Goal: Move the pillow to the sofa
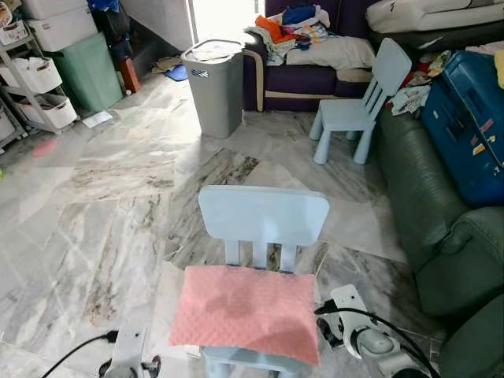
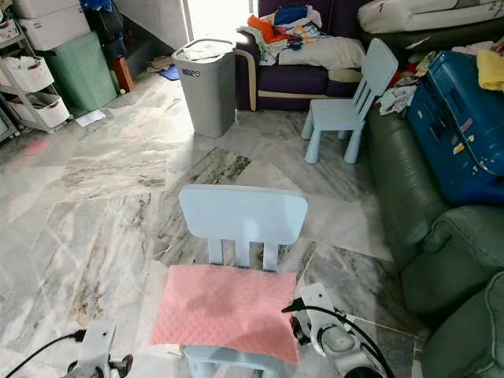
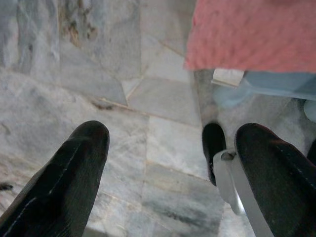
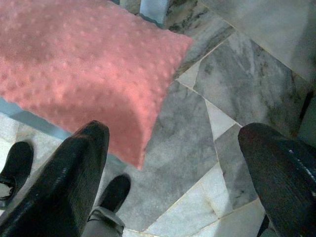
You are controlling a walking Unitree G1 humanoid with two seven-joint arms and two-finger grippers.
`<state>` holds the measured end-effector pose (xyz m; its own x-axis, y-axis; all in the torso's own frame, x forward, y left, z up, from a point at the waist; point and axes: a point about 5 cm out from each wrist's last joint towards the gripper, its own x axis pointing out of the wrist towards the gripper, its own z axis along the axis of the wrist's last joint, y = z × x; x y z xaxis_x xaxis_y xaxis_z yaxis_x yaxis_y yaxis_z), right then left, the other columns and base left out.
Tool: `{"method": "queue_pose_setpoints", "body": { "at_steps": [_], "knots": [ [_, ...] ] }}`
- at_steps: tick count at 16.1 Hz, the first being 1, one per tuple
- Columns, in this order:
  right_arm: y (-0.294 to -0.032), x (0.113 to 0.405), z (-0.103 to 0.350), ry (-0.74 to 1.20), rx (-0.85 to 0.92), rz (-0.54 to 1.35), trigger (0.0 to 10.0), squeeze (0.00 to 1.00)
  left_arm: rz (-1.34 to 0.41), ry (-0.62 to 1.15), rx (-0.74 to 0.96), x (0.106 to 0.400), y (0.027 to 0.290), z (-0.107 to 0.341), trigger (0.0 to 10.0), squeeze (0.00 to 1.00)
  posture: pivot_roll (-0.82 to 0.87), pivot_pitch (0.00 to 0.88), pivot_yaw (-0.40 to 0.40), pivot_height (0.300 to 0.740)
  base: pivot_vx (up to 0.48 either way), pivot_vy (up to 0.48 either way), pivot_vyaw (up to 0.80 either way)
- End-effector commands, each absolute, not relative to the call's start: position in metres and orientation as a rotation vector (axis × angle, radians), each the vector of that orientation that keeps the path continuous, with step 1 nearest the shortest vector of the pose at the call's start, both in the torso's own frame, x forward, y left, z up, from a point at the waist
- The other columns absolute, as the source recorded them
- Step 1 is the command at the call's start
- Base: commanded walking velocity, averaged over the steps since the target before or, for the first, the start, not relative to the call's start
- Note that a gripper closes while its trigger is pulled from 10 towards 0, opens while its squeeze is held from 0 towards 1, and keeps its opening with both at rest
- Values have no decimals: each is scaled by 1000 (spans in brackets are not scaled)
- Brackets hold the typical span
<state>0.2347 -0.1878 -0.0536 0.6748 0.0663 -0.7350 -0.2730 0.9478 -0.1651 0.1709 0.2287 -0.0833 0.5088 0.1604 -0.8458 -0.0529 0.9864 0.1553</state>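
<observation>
- The pillow is lying flat on the seat of the near chair, directly in front of the robot. It is pink and bumpy, and its right corner is hanging a little over the seat edge, so I am judging it soft and easy to pinch there.
- The right gripper is hovering low at the right side of the chair, just beside this hanging corner. Its fingers are standing wide apart with nothing between them. Probably it is placed here because the loose corner is giving the best place to take hold.
- The left gripper is hanging low at the left of the chair, near the pillow's left edge but not touching it. Its fingers are also spread and are holding nothing.
- With one gripper at each side, the arms seem to be preparing a two-sided lift, which is suiting a wide, limp thing. The grasp is not yet made.
- The green sofa is running along the right side, near the chair, so the carry is looking short. A blue suitcase is taking its far part, so the near cushions seem the better place.
- Farther away, a second chair, a grey bin and a dark sofa with clothes on it are standing well apart from the pillow.
</observation>
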Motion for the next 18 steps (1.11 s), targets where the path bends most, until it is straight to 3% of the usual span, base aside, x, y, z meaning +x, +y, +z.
{"method": "queue_pose_setpoints", "body": {
  "at_steps": [1, 8, 14, 18],
  "knots": [
    [-191, 233, -54, 802, -261, 183, 10000, 0, 156, 1044, 116, 164, 234, -85, 10000, 0, -27, 0, -7, 740, 0, 0, 0],
    [-199, 242, -46, 754, -248, 122, 10000, 0, 168, 1100, 90, 132, 239, -95, 10000, 0, -12, 61, -38, 740, 0, 0, 0],
    [-194, 226, -59, 827, -230, 130, 10000, 0, 121, 988, 28, 152, 233, -88, 10000, 0, 5, 122, -34, 740, 0, 0, 0],
    [-187, 212, -68, 893, -198, 164, 10000, 0, 56, 844, 121, 183, 227, -73, 10000, 0, -1, 142, -31, 740, 0, 0, 0]
  ]
}}
